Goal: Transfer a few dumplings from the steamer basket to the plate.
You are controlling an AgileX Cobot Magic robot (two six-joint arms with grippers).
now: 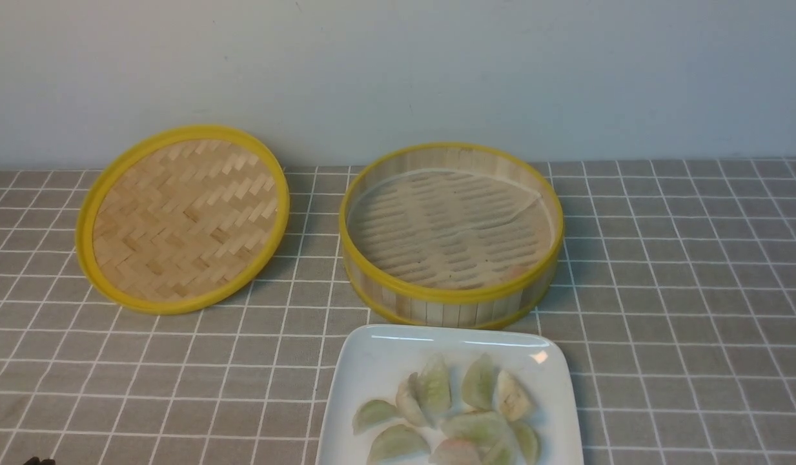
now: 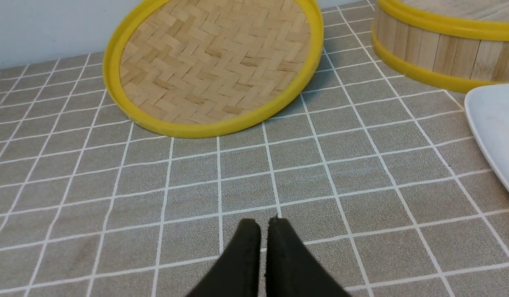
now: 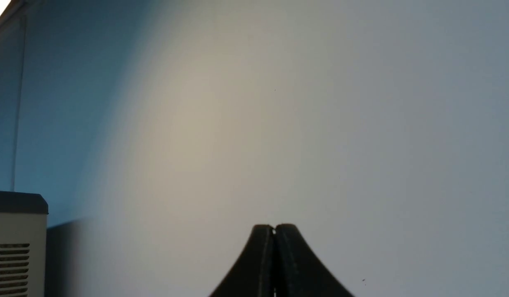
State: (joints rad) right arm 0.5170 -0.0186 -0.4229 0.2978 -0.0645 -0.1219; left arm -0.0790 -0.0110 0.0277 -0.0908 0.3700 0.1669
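Observation:
Several pale green and whitish dumplings (image 1: 449,407) lie in a cluster on the white square plate (image 1: 365,361) at the front centre. Just behind it stands the steamer basket (image 1: 449,294), and only its paper liner shows inside. My left gripper (image 2: 264,225) hovers low over the tablecloth, shut with nothing between its black fingers. It is short of the lid and to the left of the plate's edge (image 2: 493,123) and the basket's wall (image 2: 436,53). My right gripper (image 3: 274,227) is shut and empty, facing a bare wall. Neither arm shows clearly in the front view.
The flat herringbone-woven lid (image 1: 181,219) with a yellow rim leans against the back wall at the left, also seen as the lid (image 2: 213,62) ahead of my left gripper. A grey checked tablecloth (image 1: 682,323) covers the table. A beige vented box (image 3: 15,247) stands by the wall.

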